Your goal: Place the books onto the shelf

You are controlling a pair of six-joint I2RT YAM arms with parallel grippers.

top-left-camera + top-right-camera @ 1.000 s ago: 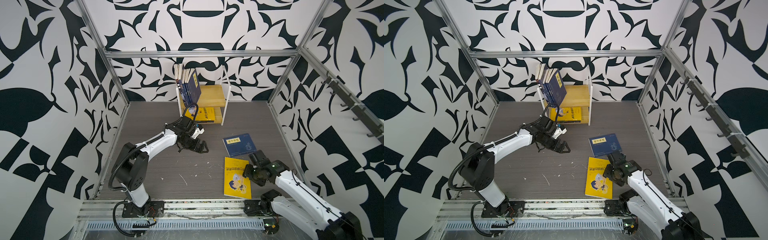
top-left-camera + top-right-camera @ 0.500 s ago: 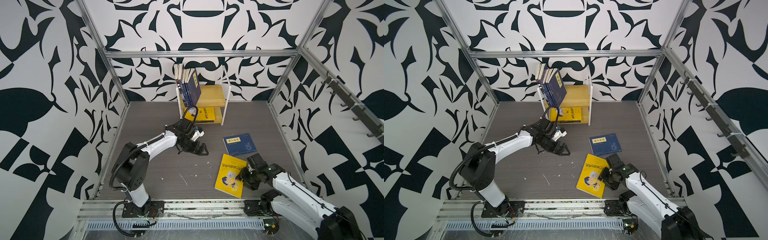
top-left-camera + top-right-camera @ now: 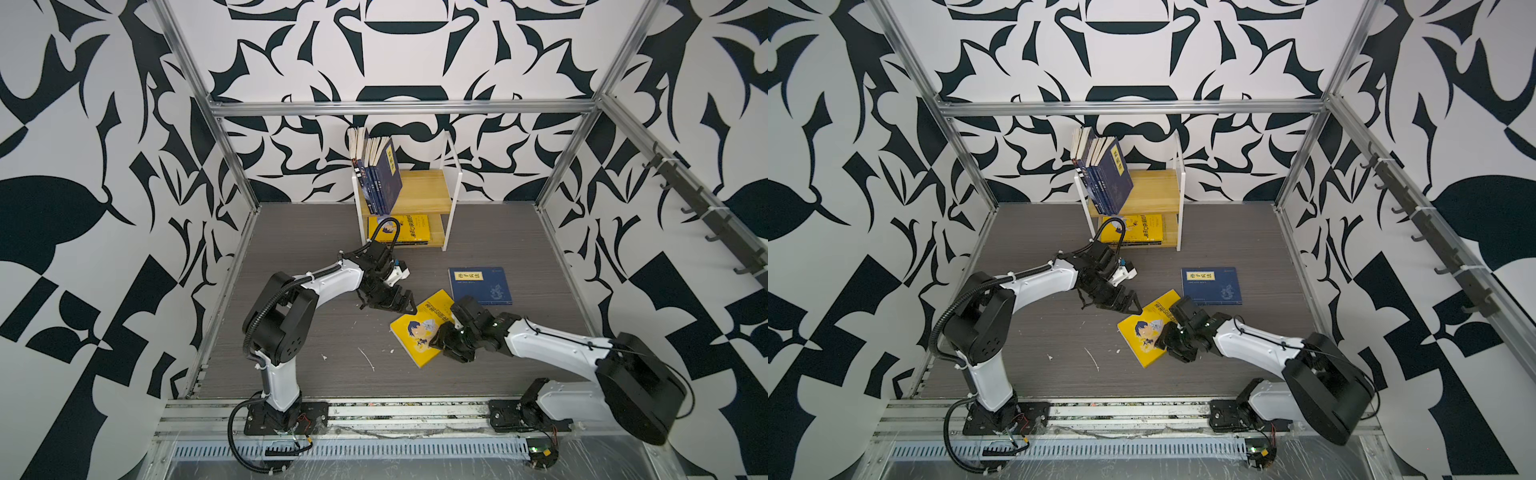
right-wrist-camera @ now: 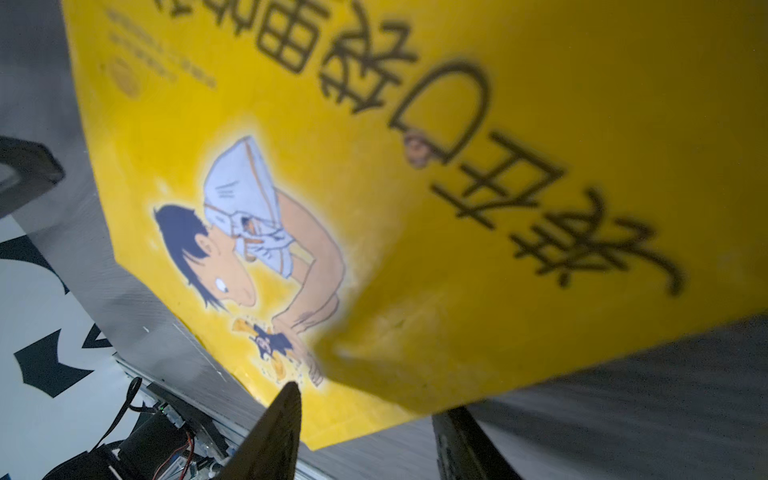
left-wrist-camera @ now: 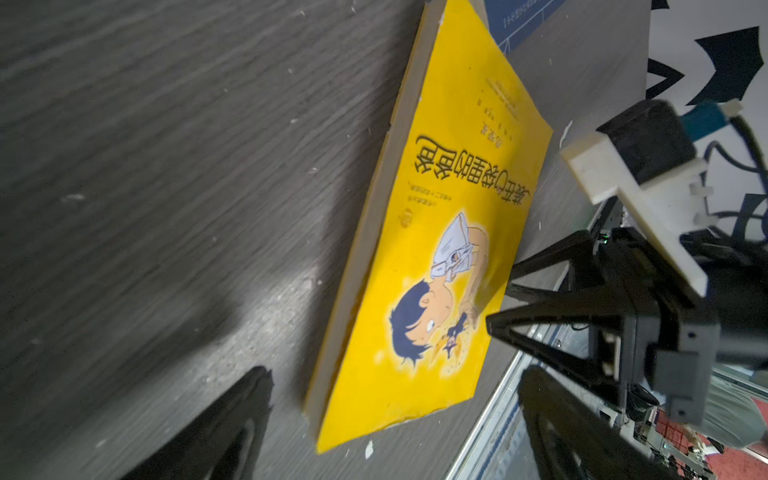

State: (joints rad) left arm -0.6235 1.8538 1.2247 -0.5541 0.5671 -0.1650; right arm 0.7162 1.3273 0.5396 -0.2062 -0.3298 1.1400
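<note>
**Right claw tips the yellow book up, left claw hangs wide open**

We open on a grey wood-grain floor (image 3: 316, 249), scuffed and dotted with white flecks (image 3: 368, 359). It is boxed in by walls (image 3: 104, 208) of bold black-and-white leaf print and bare aluminium rails (image 3: 399, 107). A row of dark hooks (image 3: 706, 208) lines the right wall.

The left arm, white links and black joints, has its elbow bent and reaches low toward the middle. The left claw (image 3: 388, 309) hangs just above the floor with its jaws spread wide and nothing in them. Well behind it stands the shelf (image 3: 419, 187), pale wooden boards in a thin white frame. Navy paperbacks (image 3: 388, 174) lean on the top board, and a second yellow one (image 3: 409, 227) lies flat below.

Just beside the left claw's tips is the yellow book (image 3: 415, 332), a thin glossy paperback with a cartoon boy on the cover. Its long edge nearer that claw rests on the floor, while the far edge is raised, so the cover sits tilted. The right claw (image 3: 441, 345) has that raised edge loosely between its jaws, one black finger on the cover and the other beneath. Just behind this claw a navy book (image 3: 480, 284) lies flat on the floor, matte with a pale title label. The right arm stretches low from its base, wrist turned toward the left claw.
</note>
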